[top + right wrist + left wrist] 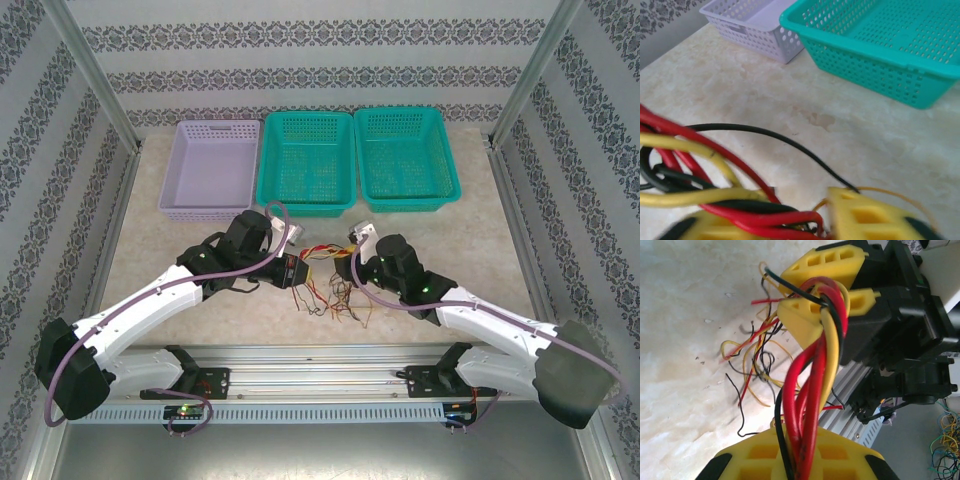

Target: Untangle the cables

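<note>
Cables (807, 385) strung between both grippers, loose ends trailing on the table (680, 365). My left gripper (799, 462) is clamped on the bundle. The right gripper (822, 290) straddles it (pinching or merely around, I cannot tell). Risk: pulling apart could tighten the tangle or slip strands free. Many crossings sit in plain view.
</note>
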`<state>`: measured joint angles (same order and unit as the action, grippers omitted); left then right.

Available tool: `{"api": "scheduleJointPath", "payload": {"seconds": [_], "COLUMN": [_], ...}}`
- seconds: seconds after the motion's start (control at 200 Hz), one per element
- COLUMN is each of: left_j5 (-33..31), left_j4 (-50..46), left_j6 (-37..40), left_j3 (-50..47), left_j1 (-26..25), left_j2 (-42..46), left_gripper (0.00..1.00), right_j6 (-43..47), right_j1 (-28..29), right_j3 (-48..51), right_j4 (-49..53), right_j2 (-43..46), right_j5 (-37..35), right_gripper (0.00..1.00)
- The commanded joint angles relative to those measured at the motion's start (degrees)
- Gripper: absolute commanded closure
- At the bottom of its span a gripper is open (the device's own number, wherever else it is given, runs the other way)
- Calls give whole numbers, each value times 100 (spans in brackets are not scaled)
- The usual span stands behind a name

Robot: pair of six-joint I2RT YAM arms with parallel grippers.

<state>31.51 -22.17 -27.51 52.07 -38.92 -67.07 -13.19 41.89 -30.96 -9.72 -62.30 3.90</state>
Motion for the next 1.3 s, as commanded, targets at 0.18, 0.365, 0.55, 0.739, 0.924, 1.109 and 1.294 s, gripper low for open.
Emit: {"api": "scheduleJointPath", "payload": {"seconds": [0.18,0.365,0.55,0.739,0.924,1.109,1.294], "left_j5": [-418,-1163,-1397,-1091,-203,665,1183], "left_j4": [-903,-2220,-3246,-3215,-2314,-1037,370], "left_j6": [410,1038,1658,1805,1481,857,116], "left_j3": [328,868,1385,1321,879,185,-483], "left_j1": [2,16,75,112,112,112,112], "left_j2": [173,159,65,83,197,631,1188], "left_gripper": [100,100,100,90,60,38,29], "right_j6": [260,265,139,274,296,207,107], "right_j1": [29,-25,-251,-250,-59,-61,-71], "right_j3": [-629,-902,-1017,-842,-874,-1070,-1043], "right_j4": [1480,2368,2833,2241,2049,2335,2223], "right_j2": [255,376,613,978,1186,1414,1548], "right_j5": [-3131,-4563,-4704,-2784,-1642,-1471,-1158], "right_gripper": [100,100,100,100,100,100,100]}}
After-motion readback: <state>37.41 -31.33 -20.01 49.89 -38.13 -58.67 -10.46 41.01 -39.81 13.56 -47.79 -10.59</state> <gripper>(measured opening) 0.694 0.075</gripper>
